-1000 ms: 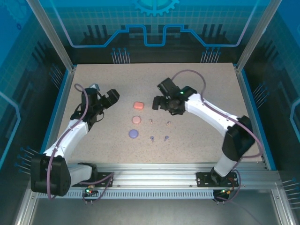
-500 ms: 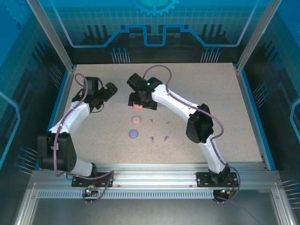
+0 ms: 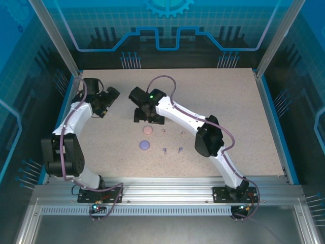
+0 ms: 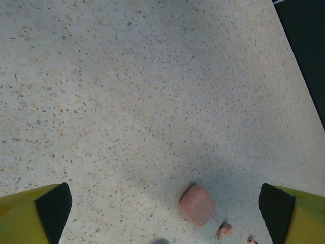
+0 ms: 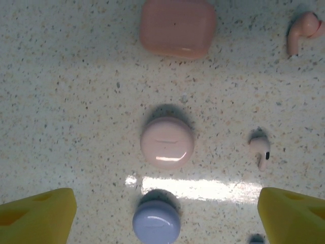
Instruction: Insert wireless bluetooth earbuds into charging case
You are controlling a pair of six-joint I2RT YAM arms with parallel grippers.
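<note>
- Right arm has swung left across the table (image 3: 228,101) since a second ago. The right gripper (image 3: 148,118) now hangs over the far end of the case row, where earlier it sat further right.
- Left arm has drawn back toward the far-left corner, and the left gripper (image 3: 107,101) is well apart from the cases.
- Right gripper: fingers spread wide, nothing between them, nothing held.
- Left gripper: pads (image 4: 53,211) spread wide, the coral case and an earbud in view on the table between them, nothing held.
- Right wrist view: coral case (image 5: 176,26), pale pink case (image 5: 166,142) and purple case (image 5: 156,222) stand in a line, all closed, each apart from the next.
- Coral earbud (image 5: 303,30) lies loose on the table beside the coral case. Pale pink earbud (image 5: 261,150) lies loose beside the pale pink case. Neither touches a case.
- Overhead: purple earbuds (image 3: 164,150) lie as a pair on the table, right of the purple case.
- Left wrist view: the coral case sits low in frame, with a coral earbud just beside it.
</note>
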